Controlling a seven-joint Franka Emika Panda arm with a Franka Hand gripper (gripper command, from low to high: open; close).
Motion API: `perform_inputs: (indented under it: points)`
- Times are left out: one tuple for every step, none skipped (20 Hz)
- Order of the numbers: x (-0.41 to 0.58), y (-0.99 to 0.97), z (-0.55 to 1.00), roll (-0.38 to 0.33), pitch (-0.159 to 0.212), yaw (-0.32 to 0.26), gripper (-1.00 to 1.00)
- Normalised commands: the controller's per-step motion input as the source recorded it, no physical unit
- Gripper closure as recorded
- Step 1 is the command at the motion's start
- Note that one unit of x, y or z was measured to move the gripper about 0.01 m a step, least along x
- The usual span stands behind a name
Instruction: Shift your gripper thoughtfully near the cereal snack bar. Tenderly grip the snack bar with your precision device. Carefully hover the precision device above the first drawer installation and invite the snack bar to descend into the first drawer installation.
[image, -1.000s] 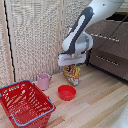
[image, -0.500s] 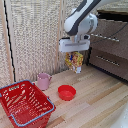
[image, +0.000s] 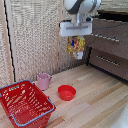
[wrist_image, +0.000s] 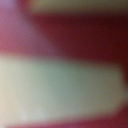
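I see my gripper (image: 76, 36) clamped on the cereal snack bar (image: 76, 46), which hangs straight down, high over the wooden table (image: 95, 97), beside the drawer cabinet (image: 107, 47).

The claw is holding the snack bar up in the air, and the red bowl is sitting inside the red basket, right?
Not quite. The claw does hold the snack bar up in the air, but the red bowl is not inside the red basket. It sits on the wooden floor beside the basket, apart from it. The exterior view shows this.
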Motion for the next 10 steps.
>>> perform_inputs:
  points:
    - [0.000, -0.11, 1.00, 0.000, 0.000, -0.008, 1.00]
    - [0.000, -0.11, 1.00, 0.000, 0.000, -0.008, 1.00]
    - [0.000, -0.13, 1.00, 0.000, 0.000, -0.024, 1.00]
    - [0.000, -0.11, 1.00, 0.000, 0.000, -0.062, 1.00]
    - [0.000, -0.10, 1.00, 0.000, 0.002, -0.084, 1.00]
    - [0.000, -0.09, 1.00, -0.004, 0.008, -0.096, 1.00]
    - [0.000, -0.11, 1.00, -0.014, 0.014, -0.104, 1.00]
    - [0.000, -0.12, 1.00, -0.016, 0.014, -0.101, 1.00]
    - [0.000, -0.14, 1.00, -0.026, 0.018, -0.095, 1.00]
    - [0.000, -0.16, 1.00, -0.032, 0.011, -0.087, 1.00]
